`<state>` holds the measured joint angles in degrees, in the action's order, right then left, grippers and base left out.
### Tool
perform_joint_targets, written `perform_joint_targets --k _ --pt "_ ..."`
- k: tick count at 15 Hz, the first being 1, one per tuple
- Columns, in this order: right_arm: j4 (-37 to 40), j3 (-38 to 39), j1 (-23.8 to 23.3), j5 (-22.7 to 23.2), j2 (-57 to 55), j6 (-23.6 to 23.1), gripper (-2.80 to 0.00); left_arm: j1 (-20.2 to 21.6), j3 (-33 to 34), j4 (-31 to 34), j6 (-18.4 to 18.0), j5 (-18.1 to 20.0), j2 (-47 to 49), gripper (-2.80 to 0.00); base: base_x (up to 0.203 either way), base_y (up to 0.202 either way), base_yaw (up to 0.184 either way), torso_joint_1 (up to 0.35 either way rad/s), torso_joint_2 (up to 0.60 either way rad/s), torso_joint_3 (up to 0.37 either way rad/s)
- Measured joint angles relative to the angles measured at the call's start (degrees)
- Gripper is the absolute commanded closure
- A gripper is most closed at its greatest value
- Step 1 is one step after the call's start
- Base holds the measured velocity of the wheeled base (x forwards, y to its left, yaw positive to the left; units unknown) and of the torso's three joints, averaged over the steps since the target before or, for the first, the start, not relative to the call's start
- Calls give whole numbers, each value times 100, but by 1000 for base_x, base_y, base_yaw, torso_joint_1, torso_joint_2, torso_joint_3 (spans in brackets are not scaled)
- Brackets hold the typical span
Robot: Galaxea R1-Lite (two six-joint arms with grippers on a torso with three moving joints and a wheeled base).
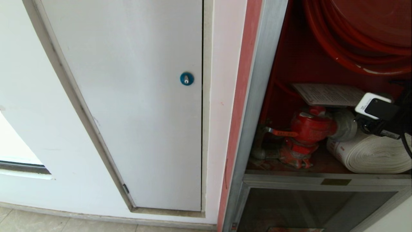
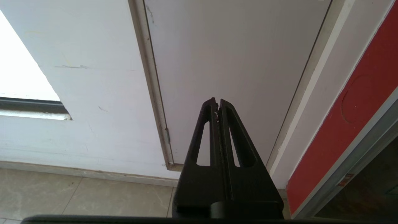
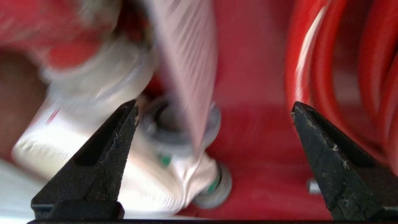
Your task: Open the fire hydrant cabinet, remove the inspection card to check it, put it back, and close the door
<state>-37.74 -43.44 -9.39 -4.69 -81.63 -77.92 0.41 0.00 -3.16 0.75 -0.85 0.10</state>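
The fire hydrant cabinet (image 1: 254,106) stands open, its red inside showing; the door is out of view. The inspection card (image 1: 328,94), whitish with fine printed rows, lies flat on top of the red valve (image 1: 309,129). My right arm's wrist (image 1: 383,119) reaches into the cabinet from the right, just beside the card's near end. In the right wrist view my right gripper (image 3: 214,105) is open and empty, and the blurred card (image 3: 189,62) lies ahead of it, nearer one finger. My left gripper (image 2: 217,101) is shut on nothing, parked low before the wall.
A white rolled hose (image 1: 373,154) lies under my right wrist, and the red hose reel (image 1: 360,35) hangs above. Below the shelf is a smaller dark glass panel (image 1: 315,209). Left of the cabinet is a plain white panel with a blue lock (image 1: 186,78).
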Motion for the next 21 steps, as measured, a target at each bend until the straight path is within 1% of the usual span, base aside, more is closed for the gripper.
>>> perform_joint_targets --k 3,8,14,15,21 --pt "-151 -201 -38 89 -318 -26 -280 0 0 0 2 0 0 0 0 0 0 0 0 0" --pt "-163 -571 -44 91 -729 -75 -280 0 0 2 2 0 0 0 0 0 0 0 0 0" --pt "-375 -837 -44 89 -1011 -110 -280 0 0 2 0 0 0 0 0 0 0 0 0 0" --pt "-397 -853 -44 89 -1029 -110 0 0 0 2 2 0 0 0 0 0 0 0 0 0" --pt "-405 -832 -42 92 -1059 -110 0 0 0 -2 1 -1 0 0 0 0 0 0 0 0"
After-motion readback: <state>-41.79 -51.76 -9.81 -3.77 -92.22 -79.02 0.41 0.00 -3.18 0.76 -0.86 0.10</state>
